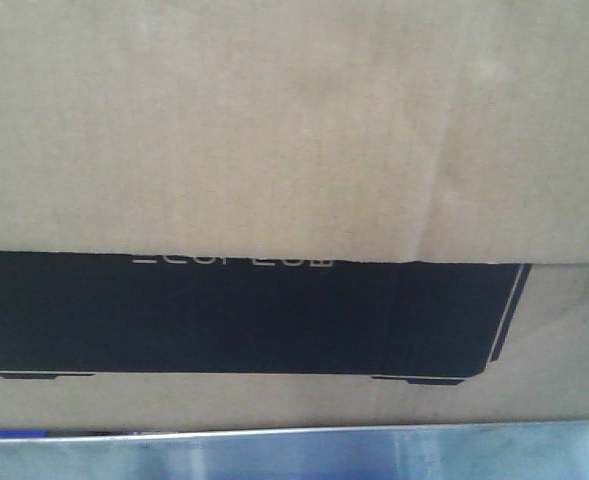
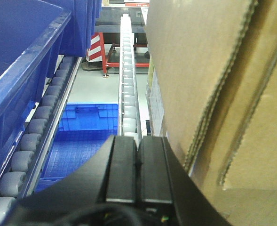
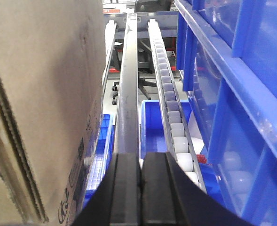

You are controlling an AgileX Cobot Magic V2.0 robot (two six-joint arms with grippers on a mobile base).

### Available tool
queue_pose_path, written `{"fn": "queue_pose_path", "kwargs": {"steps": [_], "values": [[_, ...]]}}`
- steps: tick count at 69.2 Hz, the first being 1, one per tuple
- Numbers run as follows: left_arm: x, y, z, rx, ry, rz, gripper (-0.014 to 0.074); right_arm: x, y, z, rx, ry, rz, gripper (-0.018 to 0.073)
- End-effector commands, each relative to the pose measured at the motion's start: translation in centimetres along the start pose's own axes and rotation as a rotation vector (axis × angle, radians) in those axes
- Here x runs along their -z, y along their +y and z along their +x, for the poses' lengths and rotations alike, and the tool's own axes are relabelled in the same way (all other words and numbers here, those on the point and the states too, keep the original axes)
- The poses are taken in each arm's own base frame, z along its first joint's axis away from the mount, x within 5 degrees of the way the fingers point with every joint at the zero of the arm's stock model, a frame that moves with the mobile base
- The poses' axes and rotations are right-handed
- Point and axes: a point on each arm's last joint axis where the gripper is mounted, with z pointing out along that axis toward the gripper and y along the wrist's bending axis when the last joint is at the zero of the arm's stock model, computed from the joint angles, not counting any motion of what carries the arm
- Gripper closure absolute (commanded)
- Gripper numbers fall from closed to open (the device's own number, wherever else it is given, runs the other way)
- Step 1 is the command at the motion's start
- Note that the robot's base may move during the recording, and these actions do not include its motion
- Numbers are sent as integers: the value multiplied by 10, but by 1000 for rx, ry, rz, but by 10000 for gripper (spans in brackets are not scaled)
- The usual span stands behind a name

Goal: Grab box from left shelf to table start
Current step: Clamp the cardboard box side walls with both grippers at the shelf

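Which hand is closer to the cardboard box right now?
Left, narrowly. The left hand sits close beside the box, on its left; the right hand flanks its right with a slight gap.

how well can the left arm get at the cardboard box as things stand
Probably yes: the left tool, shut, sits right beside the box with nothing between them. The blue bin is off on its other side.

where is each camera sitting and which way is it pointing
Front: faces the box close up, left shelf edge below it; no robot parts show.
Left wrist: looks forward along the shut left gripper, box on its right.
Right wrist: looks forward along the shut right gripper, box on its left.
Both wrist views share the box.
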Motion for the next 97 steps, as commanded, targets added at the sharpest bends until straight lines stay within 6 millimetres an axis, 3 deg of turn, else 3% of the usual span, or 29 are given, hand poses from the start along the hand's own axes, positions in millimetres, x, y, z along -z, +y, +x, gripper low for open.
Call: {"fn": "queue_pose_path", "kwargs": {"steps": [1,31,45,59,81,92,97], "values": [[2,1,-10,3,-112,-6,696,1,1,-7,2,-88,-6,540],[2,1,-10,3,-112,-6,696,1,1,-7,2,-88,-6,540],[3,1,-20,7,-225,-15,696,1,1,-7,2,-88,-6,540],[14,7,-54,142,-483,-48,695,1,1,-7,2,-88,-6,540],[44,0,-131,-58,-406,-16,693,1,1,-7,2,-88,-6,540],[60,0,-153,-59,-389,-13,680,1,1,-7,2,-88,-6,540],[61,0,-159,-59,-368,-12,613,1,1,-7,2,-88,-6,540]]}}
